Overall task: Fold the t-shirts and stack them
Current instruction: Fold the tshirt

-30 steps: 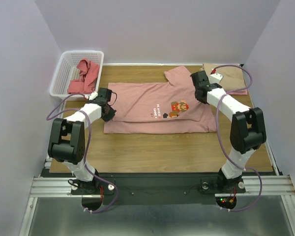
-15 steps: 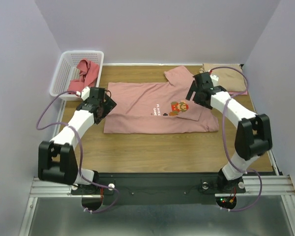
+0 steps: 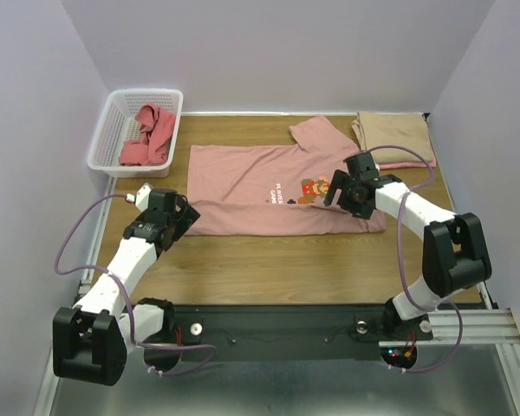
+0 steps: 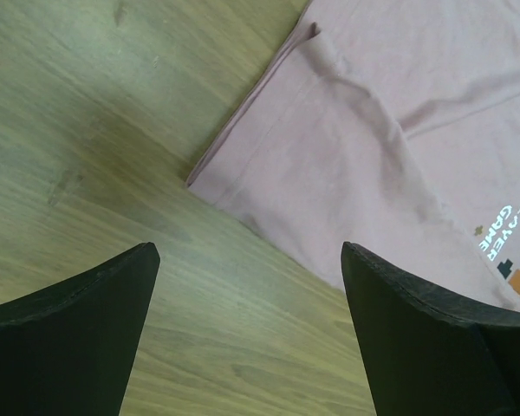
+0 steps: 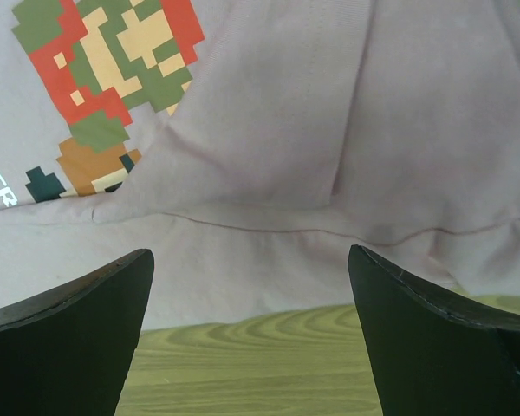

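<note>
**Pincers released over a half-made fold: where it could come undone**

Left pincer (image 3: 184, 217) hung released, jaws wide and holding nothing, at 8 o'clock on the desk (image 3: 269, 260), just off the near-left corner of the pink t-shirt (image 3: 243, 186). The right pincer (image 3: 334, 189) was released too, low over the cloth at 3 o'clock, beside the pixel print (image 5: 104, 78). The pink t-shirt lay flat across the middle of the desk, print up, with one sleeve (image 3: 316, 134) jutting toward 12 o'clock. The tan t-shirt (image 3: 397, 134) lay folded at 1 o'clock. The coral-red t-shirt (image 3: 147, 134) was bunched in the basket (image 3: 113, 165) at 10 o'clock.

The likeliest fault sat at the left corner. There the left wrist view showed two layers with their edges offset, so a pinch could have caught only the upper one and peeled the fold open. On the right, a loose flap lay creased over the print, and a pincer that low might have snagged it and dragged it askew. Uneven lifting by the two arms would probably have let the soft cotton sag and twist. The jutting sleeve, if left out, would likely have made a lumpy bundle that sat badly on the tan t-shirt. A wide sweep toward 1 o'clock could also have nudged the tan t-shirt out of shape.
</note>
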You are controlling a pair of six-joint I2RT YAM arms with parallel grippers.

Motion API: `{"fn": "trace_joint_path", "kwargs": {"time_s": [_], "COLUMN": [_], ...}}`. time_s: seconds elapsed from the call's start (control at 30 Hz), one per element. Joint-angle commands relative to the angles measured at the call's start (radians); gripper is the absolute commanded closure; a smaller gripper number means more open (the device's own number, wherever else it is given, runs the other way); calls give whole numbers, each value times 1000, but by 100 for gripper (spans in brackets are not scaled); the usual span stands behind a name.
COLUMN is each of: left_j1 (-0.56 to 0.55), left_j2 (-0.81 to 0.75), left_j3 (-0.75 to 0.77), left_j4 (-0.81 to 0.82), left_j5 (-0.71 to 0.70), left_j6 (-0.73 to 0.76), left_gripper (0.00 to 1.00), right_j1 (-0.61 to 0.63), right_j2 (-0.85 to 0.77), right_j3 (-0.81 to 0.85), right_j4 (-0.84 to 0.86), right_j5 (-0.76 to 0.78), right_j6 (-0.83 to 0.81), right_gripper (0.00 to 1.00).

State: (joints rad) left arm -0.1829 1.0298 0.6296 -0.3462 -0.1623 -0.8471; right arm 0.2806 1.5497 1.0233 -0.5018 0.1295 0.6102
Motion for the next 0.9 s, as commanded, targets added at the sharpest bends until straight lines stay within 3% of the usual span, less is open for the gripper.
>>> {"fn": "trace_joint_path", "kwargs": {"time_s": [0.0,0.5,0.87], "left_j1": [2,2,2], "left_j2": [-43,-142,-142], "left_j3": [-2,-7,-2], "left_j4": [-20,-99,-97], "left_j5": [-34,-80,-77], "left_j6": [10,-6,-1], "left_gripper": [1,1,1], "right_j1": [-8,-8,-8], "right_j2": [38,167,308], "right_j3": [8,84,245], "right_j4": [91,186,215], "right_j5": [-59,-13,-22], "right_j6": [11,-3,-35], "right_gripper": [0,0,0]}}
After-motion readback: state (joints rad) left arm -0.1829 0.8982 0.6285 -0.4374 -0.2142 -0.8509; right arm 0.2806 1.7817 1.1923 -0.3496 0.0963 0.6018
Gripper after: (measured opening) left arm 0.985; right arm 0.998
